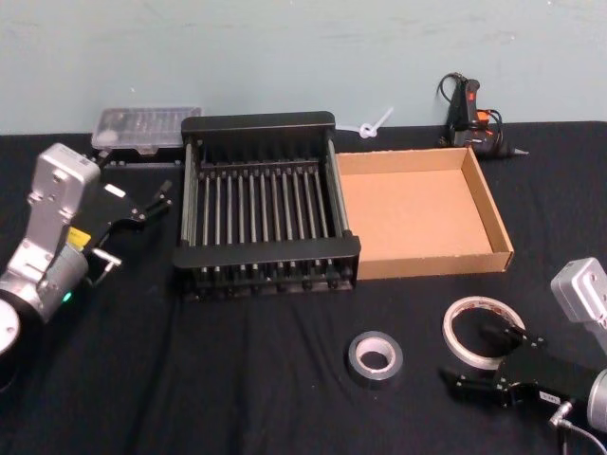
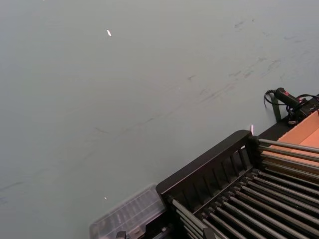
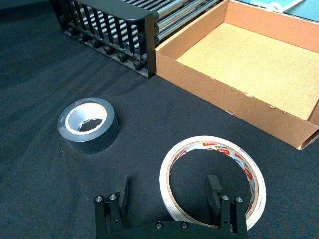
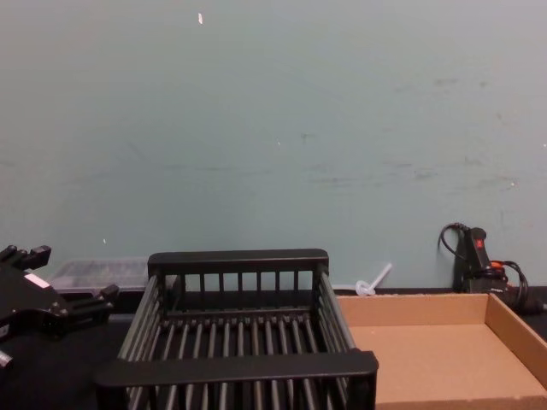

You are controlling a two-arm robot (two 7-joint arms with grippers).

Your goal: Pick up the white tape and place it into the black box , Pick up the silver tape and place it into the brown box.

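The white tape (image 1: 482, 332) lies flat on the black cloth at the front right, in front of the brown box (image 1: 427, 261). My right gripper (image 1: 484, 358) is open and low over the white tape (image 3: 214, 144). In the right wrist view one finger sits inside the ring's hollow and the other outside its wall, on the side toward the silver tape (image 3: 89, 124). The silver tape (image 1: 374, 356) lies flat to its left, in front of the black box (image 1: 258, 121). Both boxes hold nothing. My left gripper (image 1: 152, 204) hovers open beside the black box's left side.
A clear plastic case (image 1: 142, 128) sits behind the black box's left corner. A black glue gun (image 1: 469, 114) and a white plastic tie (image 1: 375, 125) lie at the back by the wall. Black cloth covers the table.
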